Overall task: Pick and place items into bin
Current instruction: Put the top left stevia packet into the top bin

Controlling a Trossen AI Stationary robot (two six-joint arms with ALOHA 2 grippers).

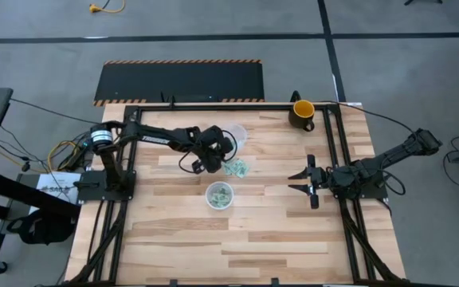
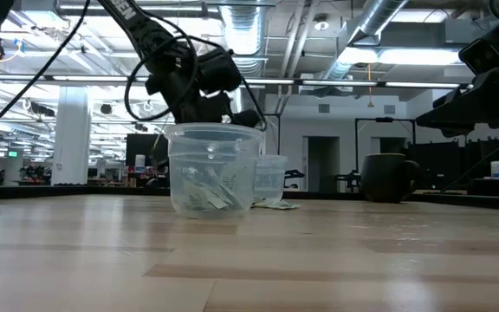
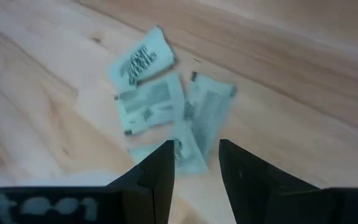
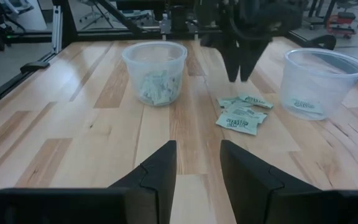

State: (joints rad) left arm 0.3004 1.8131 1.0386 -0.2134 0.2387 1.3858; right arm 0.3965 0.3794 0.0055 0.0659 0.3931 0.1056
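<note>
Several small pale green packets (image 3: 166,106) lie flat in a loose cluster on the wooden table (image 1: 182,239), seen also from the right wrist (image 4: 241,115). My left gripper (image 3: 196,149) hangs open just above their near edge, slanting down, with the packets ahead of its fingertips (image 4: 238,74). The bin, a clear plastic cup (image 1: 219,195), stands upright nearer the front and holds several more packets (image 4: 156,87). My right gripper (image 1: 303,182) waits open at the table's right, well above the wood.
A second clear cup (image 1: 236,134) stands just behind the packets, close to the left arm (image 1: 166,135). A yellow-and-dark mug (image 1: 302,114) sits at the far right. Black rails (image 1: 337,151) run along the table's sides. The front half of the table is bare wood.
</note>
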